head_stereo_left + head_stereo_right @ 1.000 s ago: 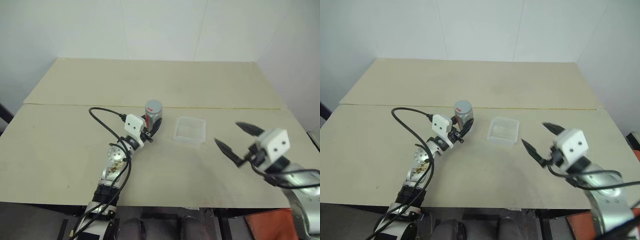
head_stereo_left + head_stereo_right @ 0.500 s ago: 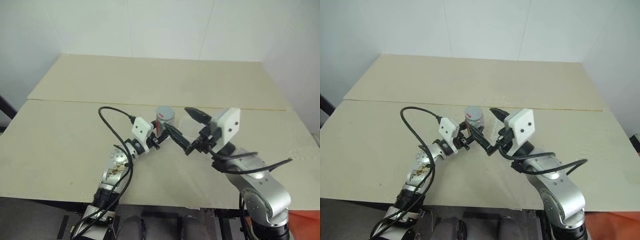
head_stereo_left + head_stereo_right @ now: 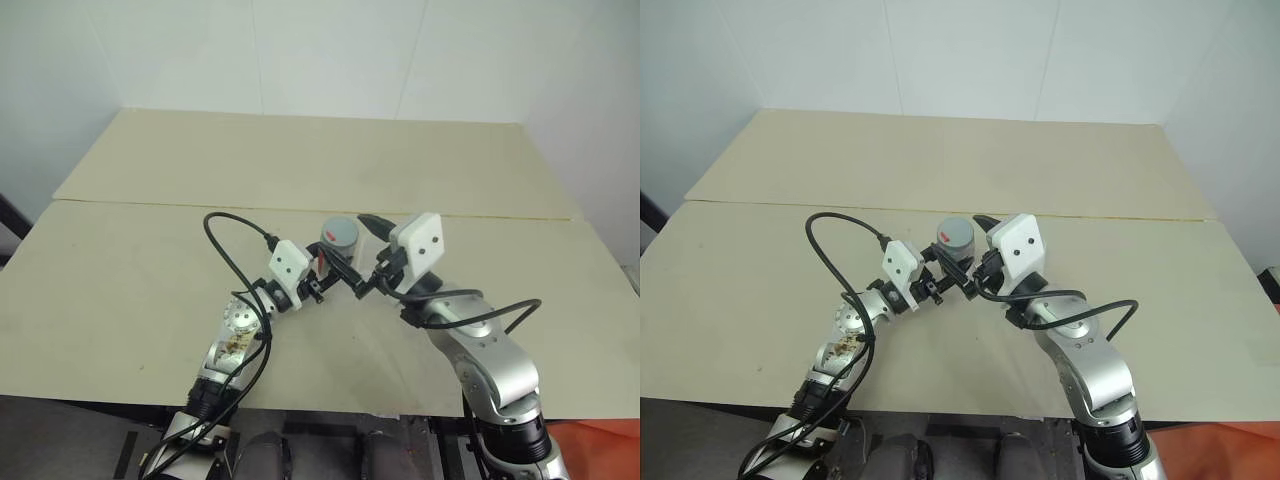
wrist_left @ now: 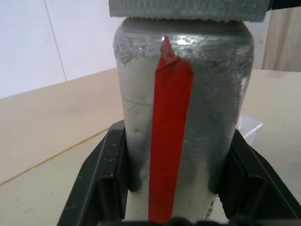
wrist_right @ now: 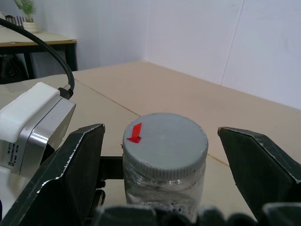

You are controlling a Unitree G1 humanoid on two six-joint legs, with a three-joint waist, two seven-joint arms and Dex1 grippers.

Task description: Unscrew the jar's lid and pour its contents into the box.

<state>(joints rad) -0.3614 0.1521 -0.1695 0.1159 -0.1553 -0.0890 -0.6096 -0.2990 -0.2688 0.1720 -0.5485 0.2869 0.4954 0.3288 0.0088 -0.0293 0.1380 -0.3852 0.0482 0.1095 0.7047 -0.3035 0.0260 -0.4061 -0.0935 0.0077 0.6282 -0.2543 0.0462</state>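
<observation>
Upright above the tan table (image 3: pixel 120 270), the jar (image 4: pixel 181 117) sits pinched in the left gripper (image 3: pixel 322 278); the right gripper (image 3: pixel 360 252), fingers spread wide, flanks its grey lid (image 5: pixel 164 141); beyond, the clear box (image 4: pixel 248 126).

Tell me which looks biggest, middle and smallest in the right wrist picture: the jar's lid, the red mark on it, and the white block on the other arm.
1. lid
2. white block, nearly as big as the lid, but it sits farther from the camera, so this is unsure
3. red mark
</observation>
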